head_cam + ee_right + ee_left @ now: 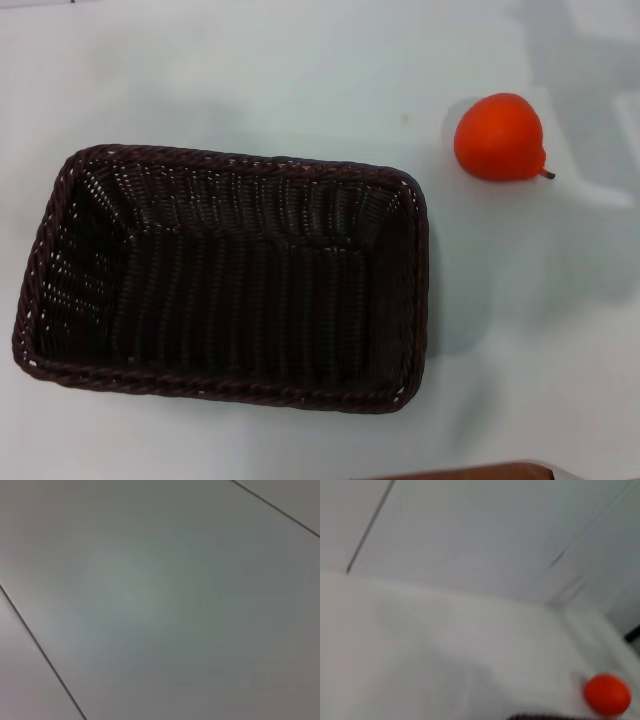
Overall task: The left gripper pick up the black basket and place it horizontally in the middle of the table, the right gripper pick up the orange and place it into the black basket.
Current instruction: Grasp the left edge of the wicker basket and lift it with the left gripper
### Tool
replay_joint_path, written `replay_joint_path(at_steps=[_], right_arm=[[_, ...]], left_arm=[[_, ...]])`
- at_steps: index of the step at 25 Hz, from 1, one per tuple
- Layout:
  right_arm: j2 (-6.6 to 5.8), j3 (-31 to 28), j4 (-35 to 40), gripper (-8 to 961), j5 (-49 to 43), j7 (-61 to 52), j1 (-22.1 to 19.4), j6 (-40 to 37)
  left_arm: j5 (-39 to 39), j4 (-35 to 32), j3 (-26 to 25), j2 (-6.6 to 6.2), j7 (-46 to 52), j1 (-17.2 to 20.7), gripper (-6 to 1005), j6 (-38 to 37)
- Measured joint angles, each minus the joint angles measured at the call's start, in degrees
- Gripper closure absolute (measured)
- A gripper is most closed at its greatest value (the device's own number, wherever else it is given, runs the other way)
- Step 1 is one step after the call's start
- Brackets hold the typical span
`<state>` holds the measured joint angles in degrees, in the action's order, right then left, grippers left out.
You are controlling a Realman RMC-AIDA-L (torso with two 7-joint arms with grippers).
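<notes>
The black basket (225, 280) lies lengthwise across the white table (250, 90), left of centre, empty. The orange (498, 137) sits on the table to the basket's far right, apart from it, its dark stem pointing right. In the left wrist view the orange (607, 695) shows low down with a sliver of the basket's rim (540, 716) beside it. Neither gripper shows in any view. The right wrist view shows only a plain grey-white panelled surface.
A brown edge (470, 472) shows at the very front of the head view. Bare white tabletop lies behind the basket and between the basket and the orange. A white wall (480, 535) rises behind the table.
</notes>
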<state>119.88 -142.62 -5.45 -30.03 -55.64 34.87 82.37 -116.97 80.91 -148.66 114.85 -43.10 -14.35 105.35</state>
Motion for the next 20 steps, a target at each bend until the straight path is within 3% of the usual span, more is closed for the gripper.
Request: replay_joint_path(at_steps=[9, 20], right_arm=[[-0.1, -0.35, -0.01, 164, 0.08, 0.18, -0.15, -1.49], [-0.28, -1.15, -0.48, 164, 0.06, 0.35, -0.33, -2.26]], left_arm=[[-11.93, 9.69, 8.95, 2.66, 9.21, -3.08, 172, 3.26], [-22.87, 9.97, 13.31, 5.65, 11.09, -7.17, 195, 3.57]])
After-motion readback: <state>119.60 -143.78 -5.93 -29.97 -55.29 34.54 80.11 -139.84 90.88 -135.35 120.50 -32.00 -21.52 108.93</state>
